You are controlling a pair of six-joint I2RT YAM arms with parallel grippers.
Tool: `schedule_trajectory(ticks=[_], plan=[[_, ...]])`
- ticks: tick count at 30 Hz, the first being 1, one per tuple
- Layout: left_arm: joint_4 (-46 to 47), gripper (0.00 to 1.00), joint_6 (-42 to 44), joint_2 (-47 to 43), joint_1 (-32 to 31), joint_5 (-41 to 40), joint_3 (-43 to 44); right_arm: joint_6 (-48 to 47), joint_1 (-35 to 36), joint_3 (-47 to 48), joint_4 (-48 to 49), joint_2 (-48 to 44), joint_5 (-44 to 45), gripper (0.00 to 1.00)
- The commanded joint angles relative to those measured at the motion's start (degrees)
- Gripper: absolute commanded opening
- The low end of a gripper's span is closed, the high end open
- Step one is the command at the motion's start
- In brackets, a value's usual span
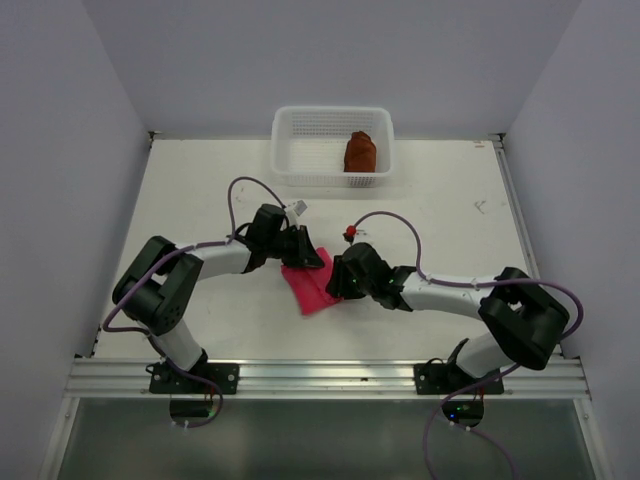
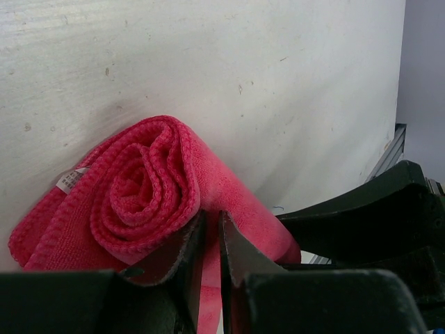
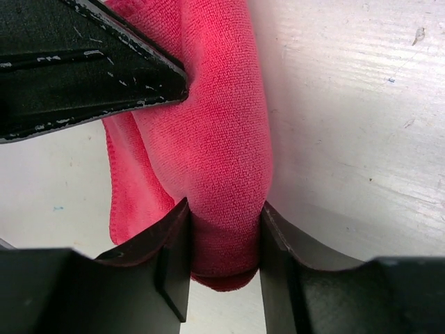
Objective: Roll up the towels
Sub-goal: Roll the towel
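Pink towel [image 1: 308, 290], rolled, long axis left to right. Left gripper [image 2: 211, 219] pinches a layer at spiral end; right gripper [image 3: 226, 209] clasps opposite end.

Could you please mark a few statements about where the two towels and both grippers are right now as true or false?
1. The brown towel lies rolled inside the basket. True.
2. The left gripper pinches the pink towel. True.
3. The pink towel is in the basket too. False: it lies on the table.
4. The right gripper hangs clear of the pink towel. False: it grips the end of the pink roll.
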Motion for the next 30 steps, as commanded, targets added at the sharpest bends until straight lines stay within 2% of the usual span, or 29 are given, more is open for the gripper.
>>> schedule_trajectory(ticks=[1,7,12,15,22,30], plan=[[-4.9,0.18,1.7,-0.4,0.4,-1.7,0.3,-1.8,0.1,-0.4,-0.8,-1.0,0.1,0.36],[-8.5,0.19,2.4,-1.0,1.3,-1.6,7.1,-6.9,5.1,5.5,-11.7,-2.1,13.0,0.34],[-13.2,0.19,3.0,-2.9,1.7,-2.3,12.1,-6.5,10.6,12.1,-21.4,2.1,26.5,0.34],[-13.0,0.2,2.4,-4.8,1.7,-1.8,11.7,-5.7,13.0,14.6,-25.1,5.2,31.4,0.35],[-10.8,0.2,1.0,-7.7,1.7,-0.7,8.2,-6.1,19.2,23.6,-32.7,13.9,40.9,0.36],[-7.3,0.2,0.0,-7.7,-1.0,-0.3,5.7,-3.6,22.6,32.7,-41.9,22.5,44.3,0.36]])
